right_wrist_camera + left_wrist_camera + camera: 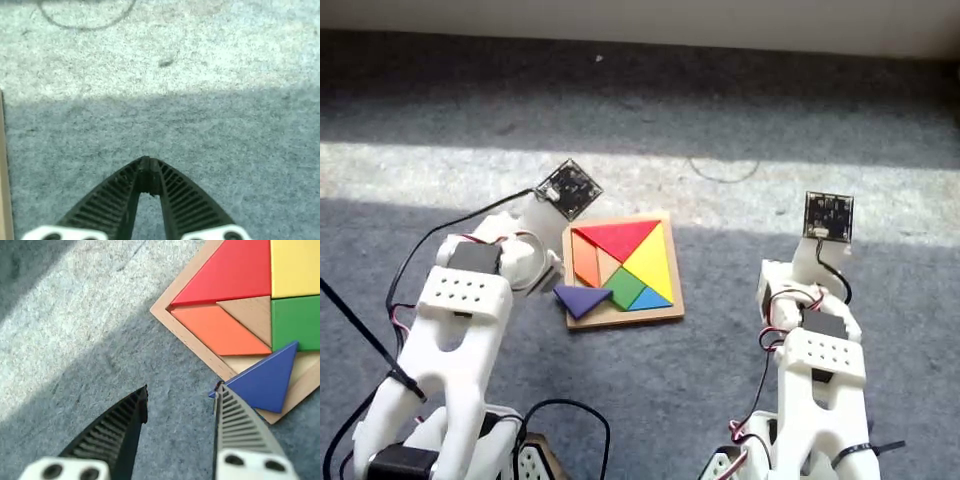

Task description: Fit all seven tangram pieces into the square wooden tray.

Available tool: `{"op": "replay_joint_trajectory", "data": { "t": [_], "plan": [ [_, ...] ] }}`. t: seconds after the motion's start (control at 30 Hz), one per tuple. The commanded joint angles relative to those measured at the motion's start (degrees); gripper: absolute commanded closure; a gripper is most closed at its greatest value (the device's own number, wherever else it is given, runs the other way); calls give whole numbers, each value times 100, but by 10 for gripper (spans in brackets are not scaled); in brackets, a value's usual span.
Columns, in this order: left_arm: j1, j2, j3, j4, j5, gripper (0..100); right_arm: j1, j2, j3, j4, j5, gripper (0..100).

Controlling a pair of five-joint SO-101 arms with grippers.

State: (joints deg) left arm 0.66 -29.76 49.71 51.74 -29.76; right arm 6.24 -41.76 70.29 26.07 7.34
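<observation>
Left wrist view: left claw [182,389] wide, one tip at the blue triangle [267,382], which overhangs the tray [161,310] rim. Right claw [145,162] pinched closed over grey surface.

The wooden tray [161,309] runs off the border of the left wrist view, so just two corners of it are seen. The red triangle [230,270], yellow piece [295,265] and green piece [295,322] are each cut by that border — their full outlines cannot be told. One finger [239,427] of the left gripper [182,386] covers a corner of the blue triangle [265,380]; whether they touch is unclear. In the right wrist view a strip of pale wood [2,190] lies at the border, too slim to identify. In the high view the left arm [450,340] and right arm [820,370] are cut off at the bottom edge.
</observation>
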Motion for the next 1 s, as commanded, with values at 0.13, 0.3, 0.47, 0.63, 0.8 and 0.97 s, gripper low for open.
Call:
{"op": "replay_joint_trajectory", "data": {
  "t": [0.13,0.3,0.47,0.63,0.8,0.97],
  "plan": [
    [-189,-136,681,-334,642,776,-48,-171,-40,-119,70,988],
    [-233,-154,1226,-1073,853,776,-48,-163,-48,-119,70,988],
    [-338,-136,1244,-1108,853,776,-57,-163,-48,-119,70,988],
    [-312,-136,1262,-1125,853,776,-57,-189,-31,-119,70,988],
    [48,-136,1262,-1125,853,776,-57,-215,-22,-119,70,988],
    [286,-136,1262,-1169,853,776,-57,-224,-22,-119,62,988]
  ]
}}
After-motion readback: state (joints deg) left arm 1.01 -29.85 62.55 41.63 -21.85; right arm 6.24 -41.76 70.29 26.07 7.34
